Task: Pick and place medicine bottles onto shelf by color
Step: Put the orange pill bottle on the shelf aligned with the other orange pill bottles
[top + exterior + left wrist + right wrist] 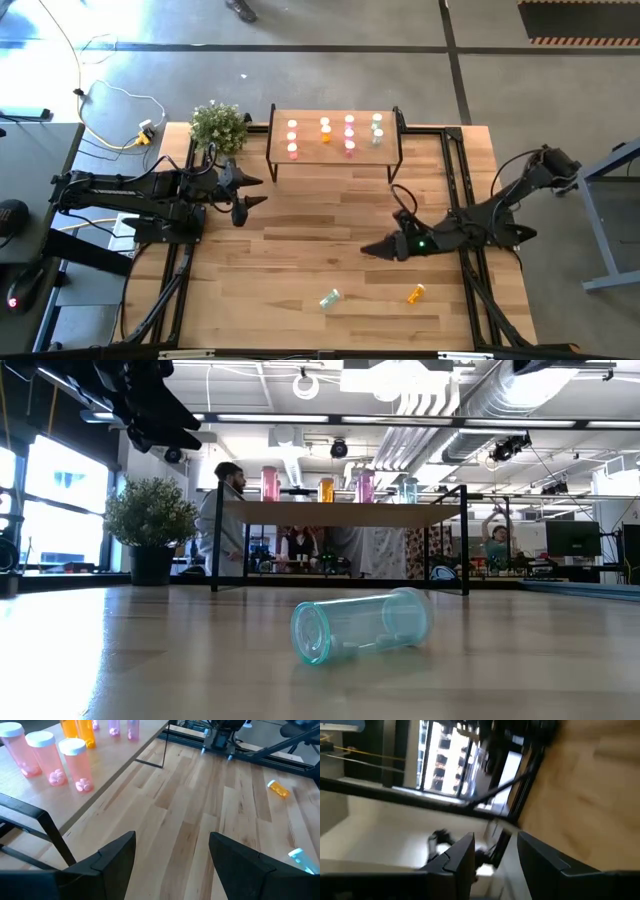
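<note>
The shelf (pixel 335 150) stands at the table's far middle on its thin black legs, and several bottles stand upright on it in rows: pink (pixel 292 138), orange (pixel 325 130), pink-red (pixel 349 135) and green (pixel 376 128). A green bottle (pixel 329 298) lies on its side on the table near the front; the low view shows it close up (pixel 360 625). An orange bottle (pixel 415 293) lies to its right. My left gripper (pixel 255 190) is open and empty, left of the shelf. My right gripper (pixel 372 248) is open and empty above the table's middle, beyond the two lying bottles.
A potted plant (pixel 218 125) stands at the table's far left corner beside the shelf. Black frame rails (pixel 455 180) run along the table's right and left sides. People show in the room behind the shelf (pixel 225 520).
</note>
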### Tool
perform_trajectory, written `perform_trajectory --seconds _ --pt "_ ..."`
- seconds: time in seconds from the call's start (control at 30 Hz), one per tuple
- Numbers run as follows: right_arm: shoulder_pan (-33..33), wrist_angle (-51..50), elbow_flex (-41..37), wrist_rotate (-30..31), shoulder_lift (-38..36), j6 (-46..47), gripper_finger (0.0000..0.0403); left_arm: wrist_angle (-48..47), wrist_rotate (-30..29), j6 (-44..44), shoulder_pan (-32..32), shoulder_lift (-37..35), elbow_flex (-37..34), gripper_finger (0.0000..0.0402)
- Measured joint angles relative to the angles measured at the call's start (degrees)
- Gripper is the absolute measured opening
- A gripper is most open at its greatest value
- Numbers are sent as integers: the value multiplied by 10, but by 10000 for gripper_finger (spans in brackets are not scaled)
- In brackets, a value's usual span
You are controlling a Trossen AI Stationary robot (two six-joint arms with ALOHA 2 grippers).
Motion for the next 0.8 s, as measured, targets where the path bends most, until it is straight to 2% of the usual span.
perform_trajectory --seconds 0.17,0.27,0.43,0.6,0.73,0.8 --pt "36 -6 3 -45 0 102 139 0 0 -23 0 0 0 241" --pt "62 -75 41 -72 1 148 139 0 2 -25 0 0 0 241" --pt "102 -314 156 -74 3 222 139 -1 9 -29 0 0 0 241" --pt "132 -590 263 -18 40 374 139 -1 10 -30 0 0 0 241" --pt "148 -708 299 -42 88 516 139 -1 10 -30 0 0 0 241" --pt "148 -713 300 -76 111 529 139 -1 10 -30 0 0 0 241"
